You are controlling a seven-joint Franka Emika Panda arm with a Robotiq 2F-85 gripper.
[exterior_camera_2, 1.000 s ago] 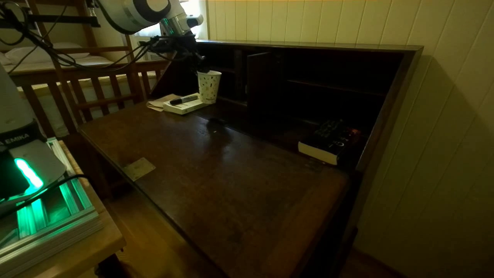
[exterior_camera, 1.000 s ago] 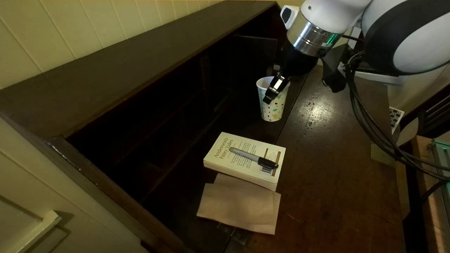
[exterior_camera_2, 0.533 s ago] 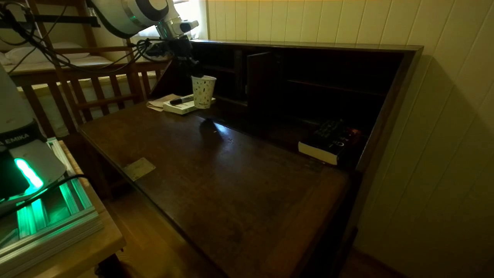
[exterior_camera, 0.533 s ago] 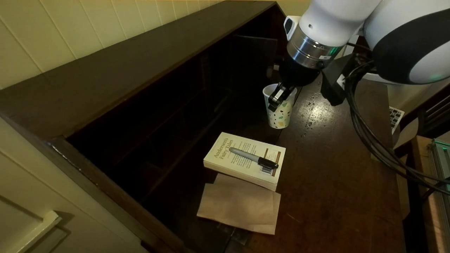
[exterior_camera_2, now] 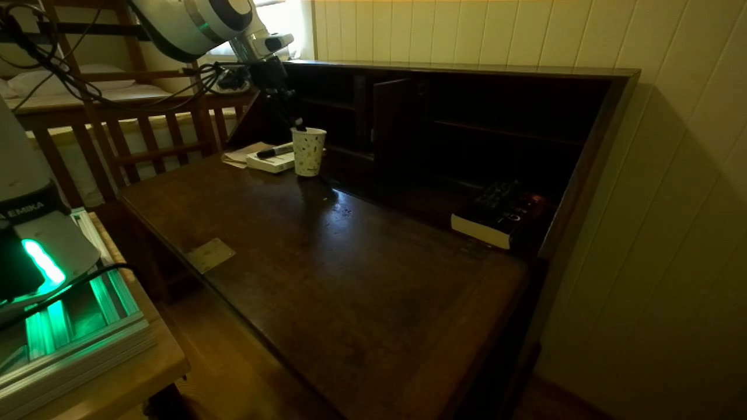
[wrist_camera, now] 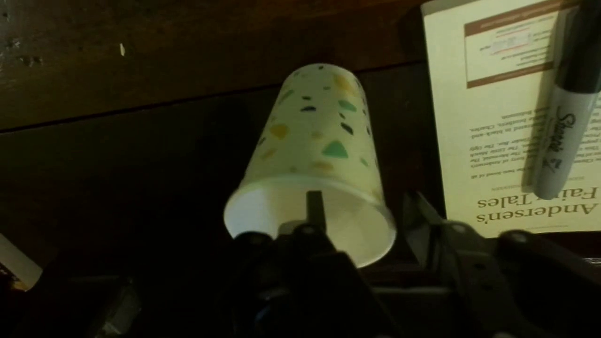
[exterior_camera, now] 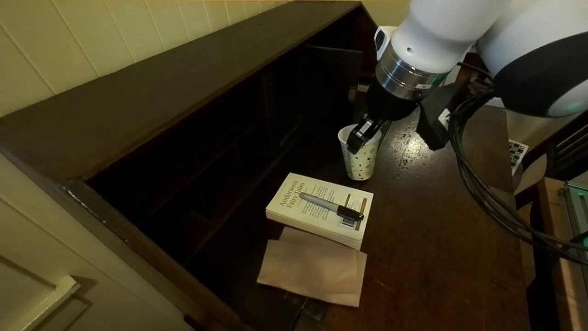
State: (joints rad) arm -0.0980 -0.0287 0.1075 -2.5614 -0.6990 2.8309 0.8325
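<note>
In an exterior view, a gray marker (exterior_camera: 331,207) lies on a pale book (exterior_camera: 317,219) near center frame, brown paper (exterior_camera: 312,271) just below; right of center, in an exterior view, lies a black book (exterior_camera_2: 496,214).

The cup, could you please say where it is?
In the wrist view, the cup is mid-picture, left of the book, with the gripper at its rim.

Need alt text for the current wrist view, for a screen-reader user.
Open gripper straddling the rim of a patterned cup, one finger inside its mouth, the other outside. At right, a marker lies on a book titled Andersen's Fairy Tales, print upside down. Behind: dark wooden desktop.
</note>
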